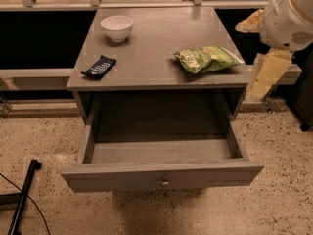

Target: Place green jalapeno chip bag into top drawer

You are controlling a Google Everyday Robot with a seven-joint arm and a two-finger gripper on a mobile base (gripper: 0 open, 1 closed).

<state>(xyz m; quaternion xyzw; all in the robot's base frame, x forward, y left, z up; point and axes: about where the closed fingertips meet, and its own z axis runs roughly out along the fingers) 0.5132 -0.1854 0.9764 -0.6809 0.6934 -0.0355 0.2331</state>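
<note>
1. You are looking at a lab or test room rather than a home: the floor [274,180] is bare speckled terrazzo.
2. A black stand leg [24,195] lies across that floor at the left.
3. A lone grey worktop [156,48], its top drawer [161,177] pulled open, stands against pale railings [49,6] backed by dark panels.
4. A white robot arm [288,13] fills the right edge, its pale hand [268,75] hanging just off the worktop's right side.
</note>
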